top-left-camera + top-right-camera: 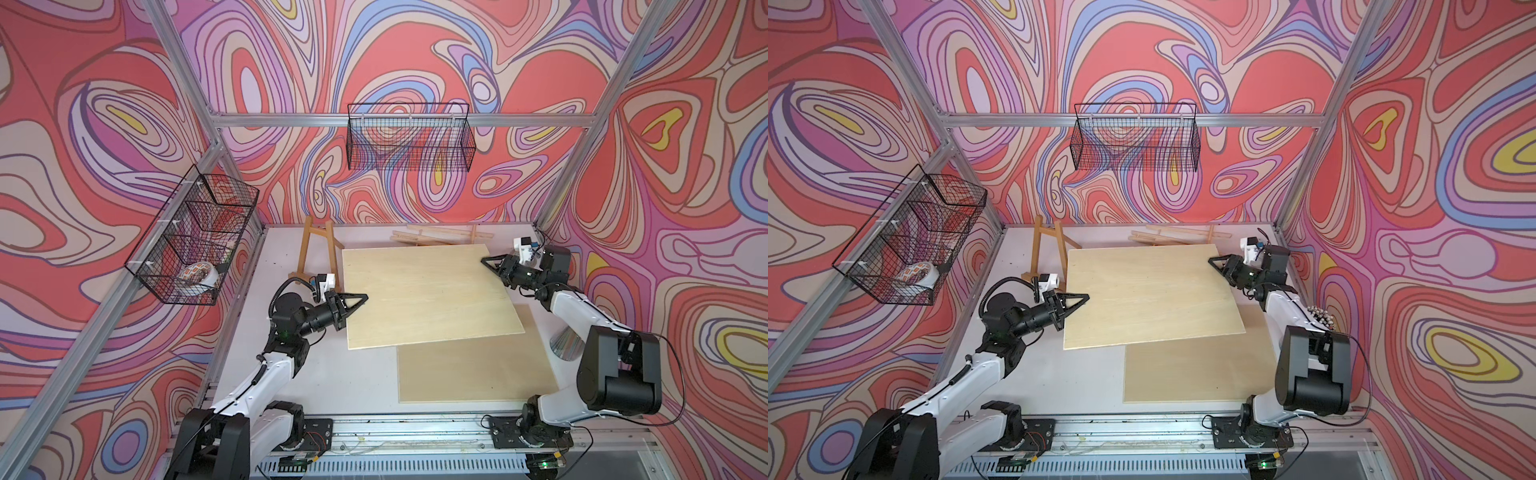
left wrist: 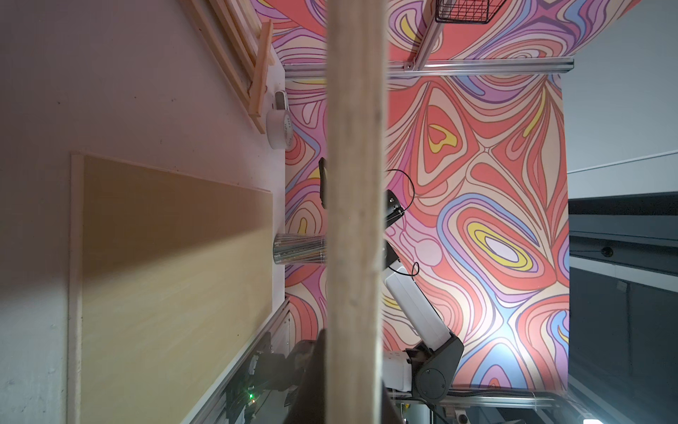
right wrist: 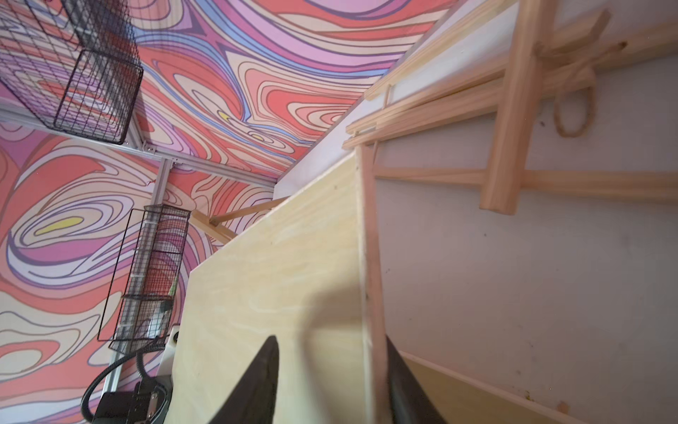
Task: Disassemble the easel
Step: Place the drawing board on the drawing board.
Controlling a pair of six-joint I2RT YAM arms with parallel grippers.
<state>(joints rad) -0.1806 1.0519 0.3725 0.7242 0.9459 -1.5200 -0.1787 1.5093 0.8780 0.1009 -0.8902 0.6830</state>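
My view: left gripper (image 1: 365,297) clamped on the board (image 1: 428,295) edge, arm reaching inward; right gripper (image 1: 484,261) fingers parted, straddling the opposite edge.

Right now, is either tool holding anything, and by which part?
The left tool is shut on the pale wooden board, gripping its left edge. The right tool straddles its right edge, jaws apart, not gripping.

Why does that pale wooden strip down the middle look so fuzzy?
Left wrist view: the edge of the board sits very close to the lens, so it blurs; a dark shadow crosses the lower board. Right wrist view: the right tool throws a soft shadow on the board.
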